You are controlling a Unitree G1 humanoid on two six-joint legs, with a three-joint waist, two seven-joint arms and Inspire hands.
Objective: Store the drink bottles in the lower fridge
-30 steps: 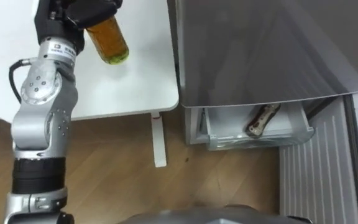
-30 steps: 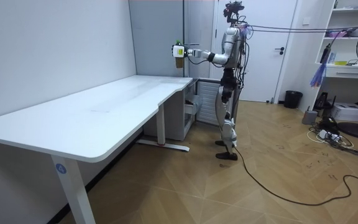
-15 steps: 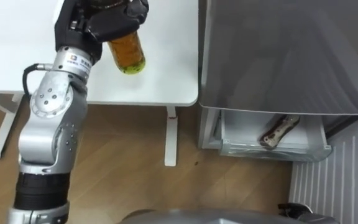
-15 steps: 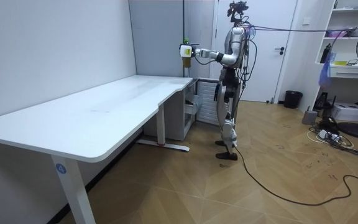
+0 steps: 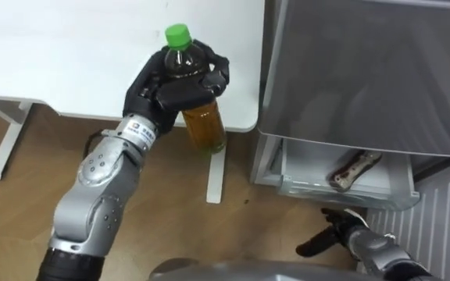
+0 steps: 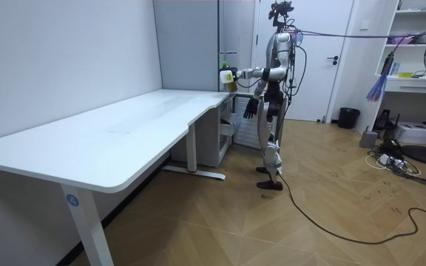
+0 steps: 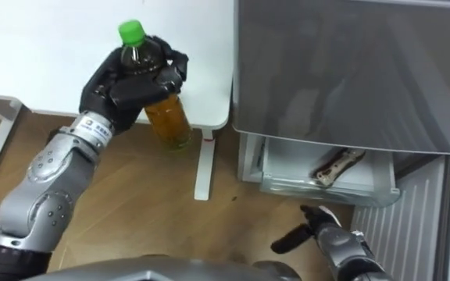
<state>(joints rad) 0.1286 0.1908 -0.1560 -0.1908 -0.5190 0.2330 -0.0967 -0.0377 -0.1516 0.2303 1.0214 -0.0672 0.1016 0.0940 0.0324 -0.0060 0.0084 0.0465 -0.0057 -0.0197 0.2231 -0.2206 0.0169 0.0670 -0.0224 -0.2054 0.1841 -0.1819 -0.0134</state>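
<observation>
The left arm reaches forward with the elbow bent. Its black left robot hand is raised over the near right corner of the surface, fingers and thumb curled round a bottle. The right robot hand hangs low, well to the right of the surface, fingers loosely straight.

Long white desk along pale wall, rm view's left. Wood floor. White door at back w/ black bin beside it, shelves far right.
</observation>
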